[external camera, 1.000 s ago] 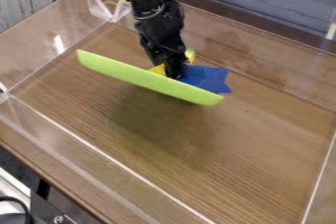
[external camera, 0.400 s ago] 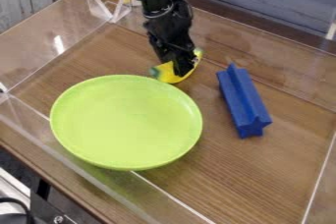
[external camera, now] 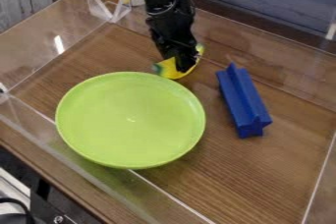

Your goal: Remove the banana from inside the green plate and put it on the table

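The black gripper points down just beyond the far rim of the green plate. It is shut on the banana, a small yellow piece with a greenish tip that pokes out below the fingers. The banana hangs low over the table, right at the plate's far edge and outside the dish. I cannot tell whether it touches the wood. The plate hangs off the table from the gripper by its far rim and holds nothing.
A blue star-profiled block lies on the wood to the right of the plate and gripper. Clear acrylic walls edge the tabletop on all sides.
A second ago the plate stood tilted up on edge under the gripper; now it has swung face-up to the camera, still hanging off the table. The gripper with the banana has hardly moved.
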You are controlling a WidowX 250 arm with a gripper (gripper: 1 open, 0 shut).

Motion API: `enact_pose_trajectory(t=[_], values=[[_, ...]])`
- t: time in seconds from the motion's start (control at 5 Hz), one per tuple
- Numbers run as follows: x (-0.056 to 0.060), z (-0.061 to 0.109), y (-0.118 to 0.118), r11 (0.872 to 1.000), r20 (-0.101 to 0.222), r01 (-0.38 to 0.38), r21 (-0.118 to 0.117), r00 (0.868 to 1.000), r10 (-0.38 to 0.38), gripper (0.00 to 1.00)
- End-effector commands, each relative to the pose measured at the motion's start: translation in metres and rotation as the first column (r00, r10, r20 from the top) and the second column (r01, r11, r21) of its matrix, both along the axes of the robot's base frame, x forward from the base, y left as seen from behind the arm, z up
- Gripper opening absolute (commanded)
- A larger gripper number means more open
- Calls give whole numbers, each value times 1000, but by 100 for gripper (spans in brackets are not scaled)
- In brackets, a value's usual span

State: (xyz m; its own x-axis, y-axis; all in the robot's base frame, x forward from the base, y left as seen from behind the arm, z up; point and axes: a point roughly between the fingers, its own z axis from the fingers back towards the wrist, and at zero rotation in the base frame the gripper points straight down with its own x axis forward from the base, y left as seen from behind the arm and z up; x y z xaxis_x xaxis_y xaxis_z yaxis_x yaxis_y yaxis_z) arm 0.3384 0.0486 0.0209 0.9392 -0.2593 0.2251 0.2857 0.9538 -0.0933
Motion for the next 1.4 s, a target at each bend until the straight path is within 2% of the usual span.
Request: enact_pose_trajectory(t=[0.0, 1.2], values=[[-7, -19, -2, 1000, -55, 19, 3, 998, -19, 0], [-1, -23, -6, 1000, -75, 23, -1, 997, -23, 0]])
